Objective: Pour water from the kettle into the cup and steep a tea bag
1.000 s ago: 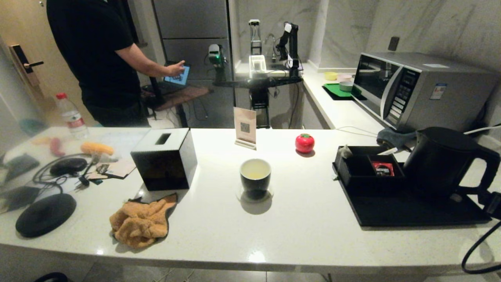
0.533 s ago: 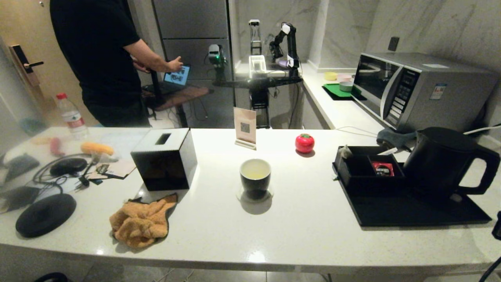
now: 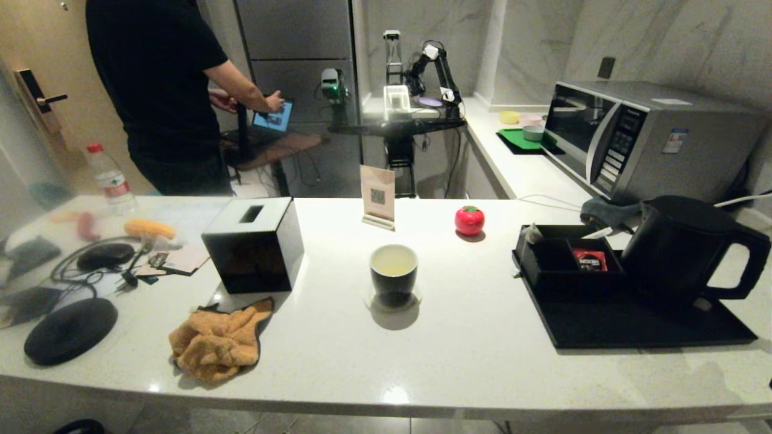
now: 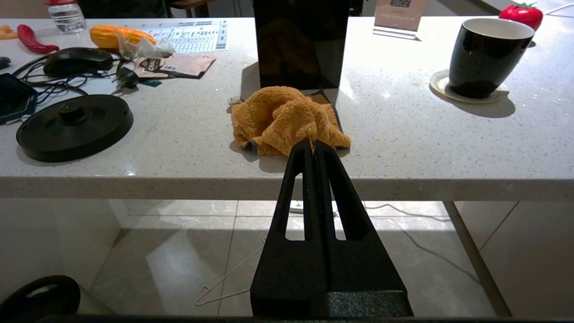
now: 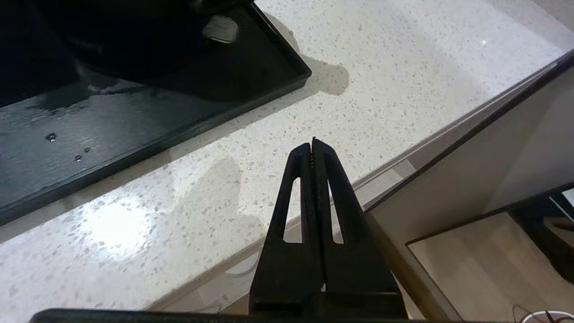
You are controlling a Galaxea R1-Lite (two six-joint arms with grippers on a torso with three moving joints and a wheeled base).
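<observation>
The black cup [image 3: 393,271] stands on a small coaster mid-counter, with pale yellowish water [image 3: 393,266] low inside it; it also shows in the left wrist view [image 4: 486,56]. The matte black kettle [image 3: 681,247] stands upright on the black tray [image 3: 633,328] at the right, untouched. The small pale tea bag [image 3: 533,232] lies at the far left corner of the black compartment box [image 3: 552,265]. My right gripper [image 5: 312,142] is shut and empty, over the counter's front right edge beyond the tray's corner [image 5: 287,72]. My left gripper [image 4: 313,143] is shut and empty, low before the counter's front edge.
An orange cloth [image 3: 217,340] and a black tissue box [image 3: 253,244] sit left of the cup. A kettle base disc [image 3: 69,330], cables and clutter fill the far left. A red tomato-shaped thing [image 3: 469,220], a card stand [image 3: 377,196] and a microwave [image 3: 645,138] stand behind.
My right arm has dropped away from the kettle's handle and left the head view at the lower right. The kettle and cup have not moved.
</observation>
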